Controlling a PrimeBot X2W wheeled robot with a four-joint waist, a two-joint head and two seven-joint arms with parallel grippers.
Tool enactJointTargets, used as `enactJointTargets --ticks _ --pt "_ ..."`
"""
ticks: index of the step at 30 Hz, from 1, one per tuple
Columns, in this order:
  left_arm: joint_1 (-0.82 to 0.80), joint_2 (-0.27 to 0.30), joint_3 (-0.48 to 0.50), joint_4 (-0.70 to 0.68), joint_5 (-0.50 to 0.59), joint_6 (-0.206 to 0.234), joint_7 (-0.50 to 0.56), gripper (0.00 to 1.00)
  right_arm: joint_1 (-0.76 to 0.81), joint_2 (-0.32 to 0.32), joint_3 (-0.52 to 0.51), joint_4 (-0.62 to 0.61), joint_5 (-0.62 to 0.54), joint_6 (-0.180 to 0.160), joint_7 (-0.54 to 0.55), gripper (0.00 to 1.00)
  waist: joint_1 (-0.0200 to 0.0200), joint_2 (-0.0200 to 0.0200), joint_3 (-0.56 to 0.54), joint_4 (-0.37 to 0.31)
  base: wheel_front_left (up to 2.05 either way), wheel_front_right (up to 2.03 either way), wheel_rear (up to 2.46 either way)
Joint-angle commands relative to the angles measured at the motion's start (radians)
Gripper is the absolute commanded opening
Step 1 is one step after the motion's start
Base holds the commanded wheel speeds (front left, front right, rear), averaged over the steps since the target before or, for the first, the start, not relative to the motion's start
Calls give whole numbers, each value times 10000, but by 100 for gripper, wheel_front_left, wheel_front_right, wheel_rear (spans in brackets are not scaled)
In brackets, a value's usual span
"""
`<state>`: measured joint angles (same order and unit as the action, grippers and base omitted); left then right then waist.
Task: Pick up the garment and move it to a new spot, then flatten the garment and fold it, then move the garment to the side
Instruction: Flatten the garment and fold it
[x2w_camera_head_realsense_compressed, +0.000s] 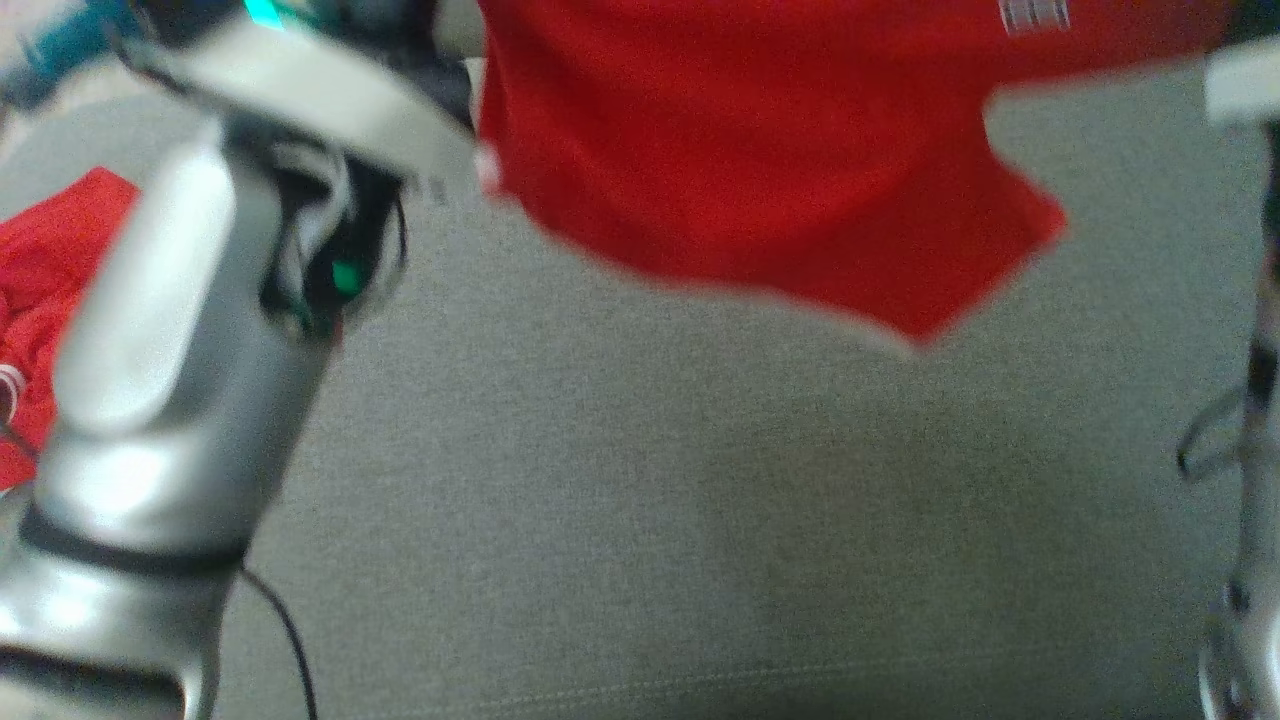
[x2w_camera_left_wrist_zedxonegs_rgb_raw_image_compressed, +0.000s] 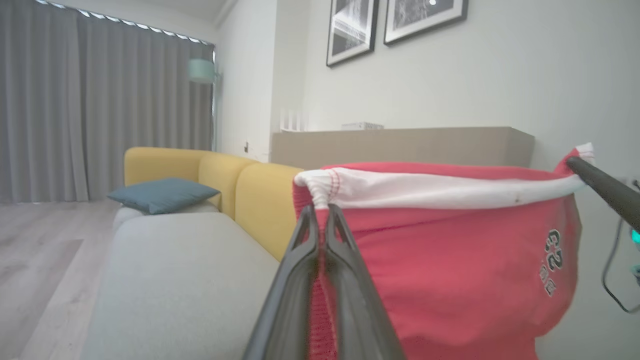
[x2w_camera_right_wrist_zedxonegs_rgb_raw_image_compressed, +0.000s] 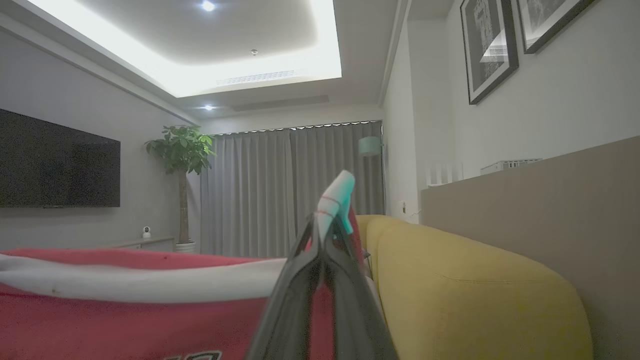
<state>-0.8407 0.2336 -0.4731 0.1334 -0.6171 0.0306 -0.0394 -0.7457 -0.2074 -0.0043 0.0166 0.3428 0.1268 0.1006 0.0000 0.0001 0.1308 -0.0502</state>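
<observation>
Your left jaws and right jaws pinch the white-banded red garment (x2w_camera_head_realsense_compressed: 760, 150) aloft, upper frame; seemingly mid-move. Next, spread it on the grey sofa (x2w_camera_head_realsense_compressed: 640, 520).

Setting: living room of a home. A sofa (x2w_camera_left_wrist_zedxonegs_rgb_raw_image_compressed: 165, 280) with grey seat and yellow back is being shown, a blue cushion (x2w_camera_left_wrist_zedxonegs_rgb_raw_image_compressed: 162, 195) being carried at the seat's far end. Curtains (x2w_camera_left_wrist_zedxonegs_rgb_raw_image_compressed: 100, 110) are being hung floor to ceiling; framed pictures (x2w_camera_left_wrist_zedxonegs_rgb_raw_image_compressed: 350, 30) are being displayed above the sofa. A wall-mounted television (x2w_camera_right_wrist_zedxonegs_rgb_raw_image_compressed: 60, 167), a potted plant (x2w_camera_right_wrist_zedxonegs_rgb_raw_image_compressed: 182, 150), a wooden floor (x2w_camera_left_wrist_zedxonegs_rgb_raw_image_compressed: 35, 250) and a lit ceiling recess (x2w_camera_right_wrist_zedxonegs_rgb_raw_image_compressed: 200, 45) are being recorded.
</observation>
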Motion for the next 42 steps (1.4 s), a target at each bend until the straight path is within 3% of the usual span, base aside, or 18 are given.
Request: enactJointTargets --ticks 1,6,11,18,23,28,33,42 --pt "-1019 213 564 270 178 -63 -319 0 -893 0 300 175 133 39 -291 0 0 -1 157 -79 0 0 0" --pt "-3074 -287 779 3206 651 -359 -1789 0 -3354 314 1150 2989 334 39 -1656 0 0 -1 600 -270 0 0 0" --pt "-3971 -707 950 5661 924 -743 -2191 0 -4632 791 2073 5831 584 39 -2610 0 0 -1 1127 -449 0 0 0" --pt "-2913 -1264 1128 8492 884 -1229 -2220 0 -4318 1384 3226 9245 1367 39 -3131 0 0 -1 1878 -592 0 0 0" --pt "-2329 -1515 1292 9482 837 -1221 -2221 0 -3783 1521 3844 10285 1824 39 -3318 0 0 -1 2173 -559 0 0 0" --pt "-1866 -1651 1363 9791 1079 -1036 -2222 0 -3105 1559 4584 10643 2320 39 -3486 0 0 -1 2283 -516 0 0 0" --pt "-1094 -1685 1373 9247 1564 -896 -2223 0 -2229 1419 5075 10308 2646 39 -3593 0 0 -1 2072 -497 0 0 0" --pt "2625 -1687 1482 5869 2648 -736 -2223 0 979 304 4616 7329 2499 39 -3620 0 0 -1 1103 -404 0 0 0"
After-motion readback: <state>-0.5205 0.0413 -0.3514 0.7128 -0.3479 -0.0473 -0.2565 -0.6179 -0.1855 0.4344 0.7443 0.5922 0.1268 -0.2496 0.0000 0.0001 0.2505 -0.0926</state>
